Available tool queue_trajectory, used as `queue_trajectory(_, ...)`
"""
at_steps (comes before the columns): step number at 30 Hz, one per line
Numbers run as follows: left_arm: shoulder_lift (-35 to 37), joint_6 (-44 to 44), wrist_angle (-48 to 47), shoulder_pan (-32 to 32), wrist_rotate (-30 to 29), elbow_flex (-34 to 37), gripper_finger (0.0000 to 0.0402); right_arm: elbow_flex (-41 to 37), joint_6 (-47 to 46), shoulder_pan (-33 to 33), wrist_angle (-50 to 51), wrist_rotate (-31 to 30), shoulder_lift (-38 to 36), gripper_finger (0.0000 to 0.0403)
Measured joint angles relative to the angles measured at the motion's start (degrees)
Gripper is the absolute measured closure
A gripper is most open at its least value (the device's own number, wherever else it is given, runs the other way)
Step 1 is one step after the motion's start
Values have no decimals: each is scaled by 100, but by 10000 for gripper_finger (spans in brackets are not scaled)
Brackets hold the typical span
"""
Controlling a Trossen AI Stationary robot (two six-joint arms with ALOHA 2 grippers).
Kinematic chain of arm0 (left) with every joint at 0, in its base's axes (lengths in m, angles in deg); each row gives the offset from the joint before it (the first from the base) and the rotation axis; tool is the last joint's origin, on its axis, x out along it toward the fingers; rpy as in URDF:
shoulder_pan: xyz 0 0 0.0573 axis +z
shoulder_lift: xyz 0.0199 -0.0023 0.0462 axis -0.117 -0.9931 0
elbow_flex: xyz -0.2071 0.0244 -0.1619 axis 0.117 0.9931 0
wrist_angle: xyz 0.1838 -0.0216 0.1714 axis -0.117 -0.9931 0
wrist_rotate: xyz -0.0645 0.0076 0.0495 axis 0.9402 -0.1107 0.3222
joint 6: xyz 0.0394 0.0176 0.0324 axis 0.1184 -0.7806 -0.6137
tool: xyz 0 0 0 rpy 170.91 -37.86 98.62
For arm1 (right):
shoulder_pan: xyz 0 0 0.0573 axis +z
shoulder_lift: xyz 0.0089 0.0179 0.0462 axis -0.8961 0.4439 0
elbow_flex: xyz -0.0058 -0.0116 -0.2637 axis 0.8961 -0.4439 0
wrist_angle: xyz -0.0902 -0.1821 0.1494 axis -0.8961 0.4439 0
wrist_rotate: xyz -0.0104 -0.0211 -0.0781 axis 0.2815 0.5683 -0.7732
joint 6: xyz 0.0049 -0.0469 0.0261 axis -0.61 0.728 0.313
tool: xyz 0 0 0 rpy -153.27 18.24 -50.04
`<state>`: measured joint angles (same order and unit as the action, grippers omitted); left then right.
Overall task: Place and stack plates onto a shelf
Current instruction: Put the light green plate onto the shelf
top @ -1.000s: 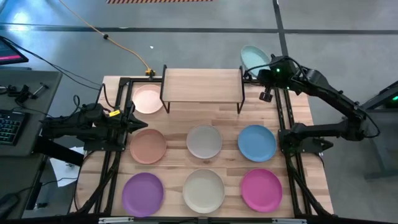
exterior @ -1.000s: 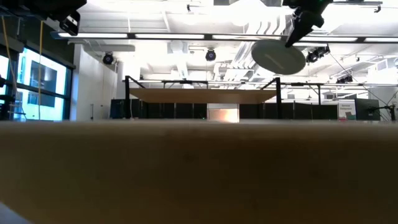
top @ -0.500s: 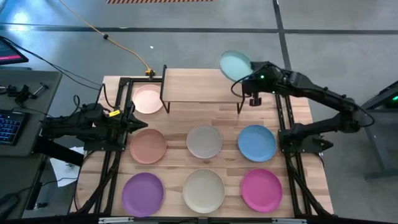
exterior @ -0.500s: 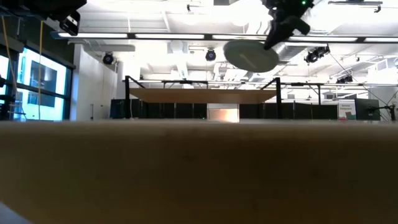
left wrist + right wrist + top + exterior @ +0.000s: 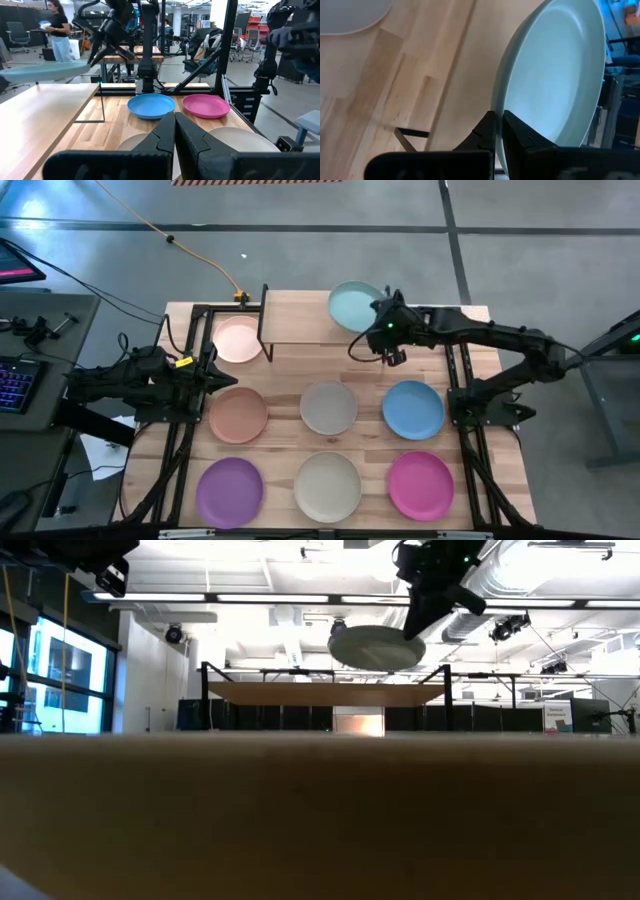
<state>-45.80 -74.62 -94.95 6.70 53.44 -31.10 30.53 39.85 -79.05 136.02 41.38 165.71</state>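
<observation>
My right gripper is shut on the teal plate, which hovers over the right part of the shelf, a light-wood top on thin black legs. The low view shows that plate a little above the shelf top. Seven more plates lie flat on the table: pale pink, peach, grey, blue, purple, cream and magenta. My left gripper waits shut near the peach plate, at the table's left side. My right gripper pinches the teal plate by its rim, on the side facing the table's right edge, with one finger on each face. The fingers come slanting steeply down from the table's right. The plate is lifted clear and sits about level above the shelf top.
Black frame rails run along the table's left and right sides. The shelf top's left part is bare wood. A person stands in the room beyond the table.
My right gripper has carried the teal plate toward the table's left edge, from beyond the shelf's far right corner to over the shelf's right part. The plate has come down a little and gone from tilted to about level. It has stayed shut on the rim.
</observation>
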Motion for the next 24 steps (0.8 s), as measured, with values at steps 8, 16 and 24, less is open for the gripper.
queue_trajectory(8, 0, 0, 0, -1, -2, 0, 401, 0, 9, 84, -88, 4, 406, 403)
queue_trajectory(16, 0, 0, 0, -2, 0, 0, 401, 0, -9, 15, -55, -2, 558, 403)
queue_trajectory(24, 0, 0, 0, -2, 0, 0, 401, 0, -192, -122, -56, 107, 557, 403)
